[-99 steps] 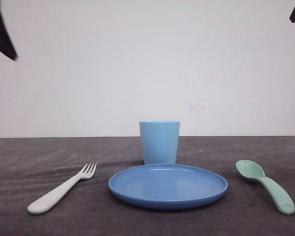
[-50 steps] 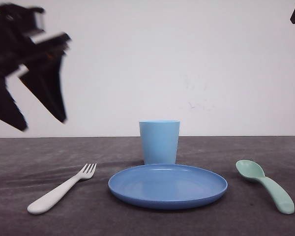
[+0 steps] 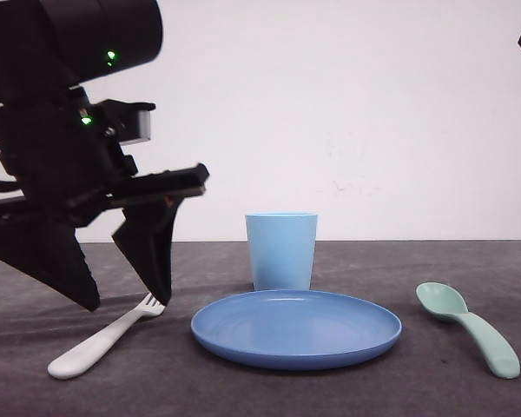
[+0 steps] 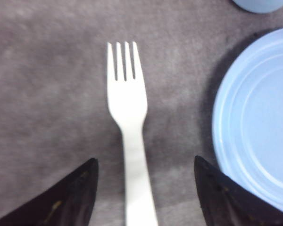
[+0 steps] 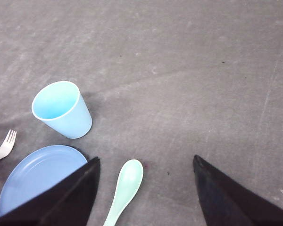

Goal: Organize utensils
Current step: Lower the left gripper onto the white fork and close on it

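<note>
The white fork [image 3: 95, 343] lies on the dark table to the left of the plate, tines pointing away. My left gripper [image 3: 126, 301] is open just above it, one finger on each side of the neck. From the left wrist, the fork [image 4: 127, 99] runs between the spread fingers of the gripper [image 4: 145, 161], untouched. The mint-green spoon [image 3: 473, 328] lies right of the plate. My right gripper [image 5: 146, 159] hangs open high above the spoon [image 5: 127, 181], nothing held.
A blue round plate [image 3: 295, 334] sits at the centre with a light blue cup [image 3: 281, 250] upright behind it. The plate's rim [image 4: 221, 117] is close to the left gripper's inner finger. Bare table lies beyond the cup [image 5: 61, 109].
My left arm has swung down from the upper left corner and now straddles the fork with open fingers. Fork, spoon, plate and cup have not moved. The right arm stays high.
</note>
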{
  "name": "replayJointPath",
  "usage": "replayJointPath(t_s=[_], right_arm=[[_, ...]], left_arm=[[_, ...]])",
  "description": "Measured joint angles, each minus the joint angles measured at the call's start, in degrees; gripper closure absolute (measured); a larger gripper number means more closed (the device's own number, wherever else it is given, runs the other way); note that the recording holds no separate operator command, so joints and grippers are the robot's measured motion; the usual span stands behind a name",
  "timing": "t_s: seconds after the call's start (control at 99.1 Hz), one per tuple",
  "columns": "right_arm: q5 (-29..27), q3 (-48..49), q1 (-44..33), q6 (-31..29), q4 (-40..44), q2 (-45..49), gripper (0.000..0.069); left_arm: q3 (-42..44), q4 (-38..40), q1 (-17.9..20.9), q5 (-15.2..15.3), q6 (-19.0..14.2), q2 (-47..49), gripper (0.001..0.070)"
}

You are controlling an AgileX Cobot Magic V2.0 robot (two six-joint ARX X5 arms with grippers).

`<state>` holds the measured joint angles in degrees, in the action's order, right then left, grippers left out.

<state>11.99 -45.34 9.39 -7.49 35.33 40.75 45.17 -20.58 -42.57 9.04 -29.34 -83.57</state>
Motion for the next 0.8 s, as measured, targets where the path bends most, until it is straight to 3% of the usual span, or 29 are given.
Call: replayJointPath(t_s=[0.252,0.384,0.505,0.797], right_arm=[[0.0,0.0,0.0,0.0,0.3,0.0,0.0303],[0.0,0.0,0.0,0.0,0.5,0.0,0.0303],[0.0,0.0,0.0,0.0,0.8,0.0,0.0303],[0.0,0.0,0.0,0.0,1.2,0.0,0.0303]], left_arm=[[0.0,0.6,-0.5,0.3,-1.5,-2.5,0.0356],[0.0,0.4,-0.5,2.6,-2.2,-2.7,0.0356],[0.0,0.2,-0.5,2.7,-2.4,-3.3,0.0363],[0.5,-0.8,-0.7,4.4,-3.1,-4.5,0.0487]])
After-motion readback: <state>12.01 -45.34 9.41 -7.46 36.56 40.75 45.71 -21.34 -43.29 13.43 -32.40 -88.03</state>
